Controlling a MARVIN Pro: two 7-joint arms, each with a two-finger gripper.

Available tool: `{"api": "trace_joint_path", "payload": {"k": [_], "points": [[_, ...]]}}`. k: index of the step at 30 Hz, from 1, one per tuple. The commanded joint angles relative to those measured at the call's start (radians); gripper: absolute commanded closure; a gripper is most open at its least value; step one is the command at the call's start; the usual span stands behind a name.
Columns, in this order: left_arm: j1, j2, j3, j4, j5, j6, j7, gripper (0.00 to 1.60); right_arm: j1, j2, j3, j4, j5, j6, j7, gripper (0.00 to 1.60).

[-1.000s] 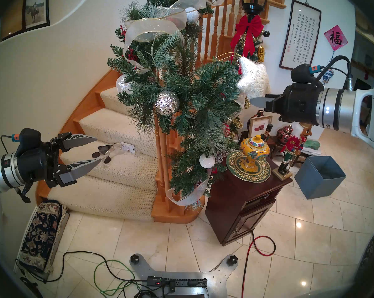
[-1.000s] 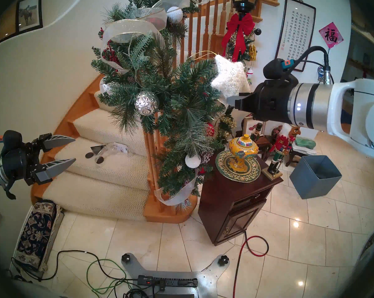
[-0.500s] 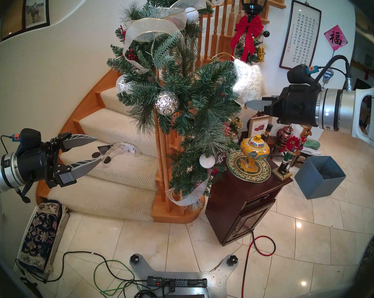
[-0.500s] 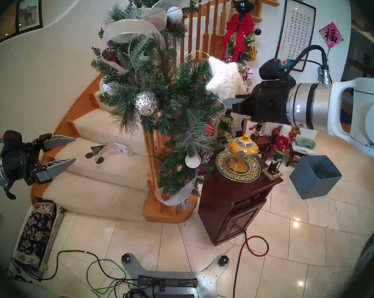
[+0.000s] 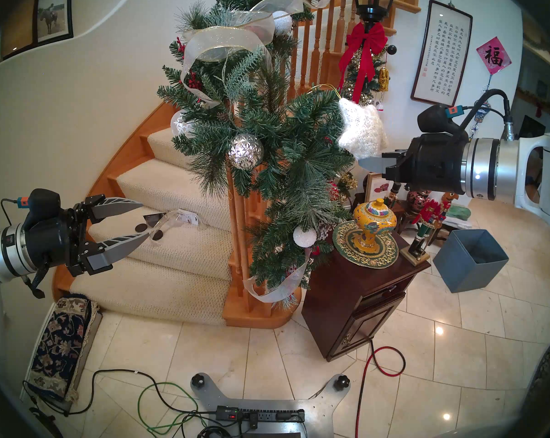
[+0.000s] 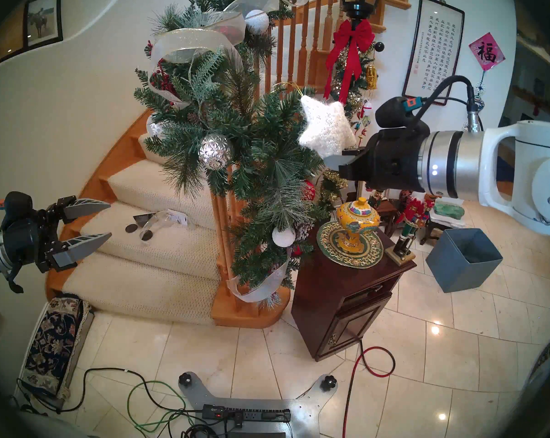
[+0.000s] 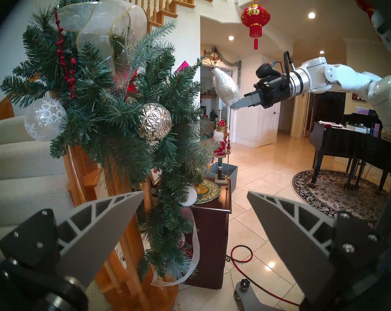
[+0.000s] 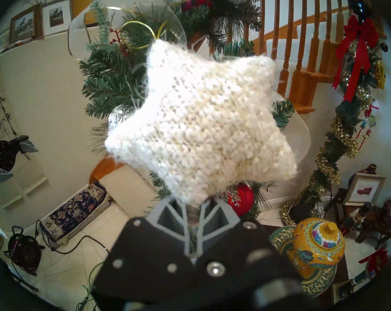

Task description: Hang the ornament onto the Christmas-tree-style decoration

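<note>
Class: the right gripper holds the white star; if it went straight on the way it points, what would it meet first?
Most likely the garland: the right gripper points at its branches, star leading. Depth is uncertain.

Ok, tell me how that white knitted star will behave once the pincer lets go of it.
The star looks knitted and puffy, so it is probably soft and light and should give rather than crack. The right pincer pinches only its lower point, yet it stays upright, which suggests little weight. Its thin gold loop looks limp; released, the star would likely swing against the garland.

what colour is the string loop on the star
Gold, on the white star; clearest in the right wrist view.
</note>
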Motion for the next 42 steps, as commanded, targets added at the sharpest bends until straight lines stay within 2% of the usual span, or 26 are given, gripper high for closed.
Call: {"api": "trace_joint_path", "payload": {"k": [1,20,42], "points": [[-0.001,-0.002,-0.001,-0.002,-0.002,0.000,0.000,0.00,0.012,-0.012,0.003,0.002,-0.002,-0.005,0.012,1.60],[-0.001,-0.001,-0.001,-0.002,-0.002,0.000,0.000,0.00,0.001,0.025,0.033,0.002,0.023,0.055,0.036,1.60],[-0.001,-0.001,-0.001,-0.002,-0.002,0.000,0.000,0.00,-0.008,0.027,0.003,0.002,0.056,0.070,-0.014,1.60]]}}
